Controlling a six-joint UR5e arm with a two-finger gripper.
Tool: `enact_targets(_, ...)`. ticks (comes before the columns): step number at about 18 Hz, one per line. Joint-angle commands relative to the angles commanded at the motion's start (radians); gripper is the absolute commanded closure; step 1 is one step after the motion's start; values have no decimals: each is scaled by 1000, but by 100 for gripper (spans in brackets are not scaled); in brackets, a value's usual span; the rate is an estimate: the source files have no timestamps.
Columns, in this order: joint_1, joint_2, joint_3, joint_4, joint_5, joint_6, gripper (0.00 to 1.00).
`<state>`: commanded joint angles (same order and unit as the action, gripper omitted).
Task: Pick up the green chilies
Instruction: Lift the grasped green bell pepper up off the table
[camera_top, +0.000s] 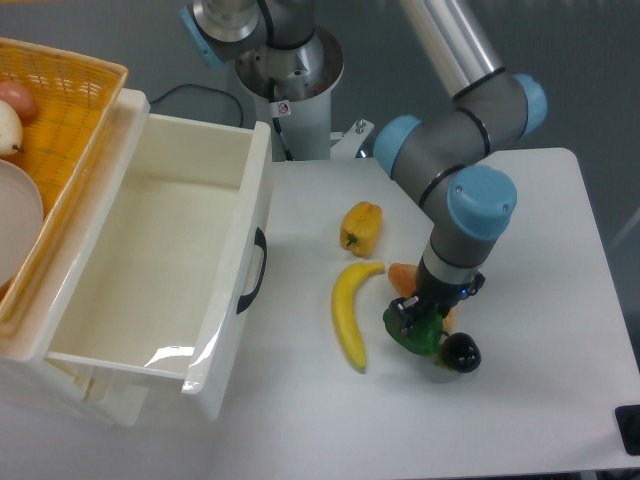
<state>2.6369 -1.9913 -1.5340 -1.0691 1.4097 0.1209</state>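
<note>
Fixed camera, looking down on the white bench (520, 400). You see the gripper (424, 318) lifting the green chilies (418, 334), a glossy dark-green lumpy piece held over the middle of the bench, somewhat toward the front edge. The fingers are closed around the green chilies, pinching its upper part; the wrist hides most of the contact, so you cannot tell how deep the hold goes. How far the piece is clear of the bench is not readable from this angle.

Neighbouring items crowd the grasp. A banana (350, 315) lies just beside the green chilies on the side toward the drawer. A small dark round fruit (461, 352) sits touching or almost touching it on the side toward the front right corner. An orange piece (403, 277) shows partly behind the gripper, toward the rear edge. A yellow pepper (361, 228) stands apart, farther toward the rear. An open white drawer (160, 250) and an orange basket (70, 110) occupy the left edge.

Step in hand, as a judgement: the grasp is made and the lift is under way. The next move calls for a further straight vertical rise, slow enough that you can confirm the hold is secure, and with no sideways drift, since the dark fruit and the banana could be nudged or dragged along.
</note>
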Motion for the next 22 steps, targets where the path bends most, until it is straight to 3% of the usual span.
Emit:
enact_targets(9, -35, 107, -2, -34, 2, 265, 51)
enact_targets(13, -43, 140, -2, -31, 12, 550, 53)
enact_targets(18, -51, 155, -9, -45, 70, 784, 53)
enact_targets(22, -60, 157, -8, -135, 170, 995, 53)
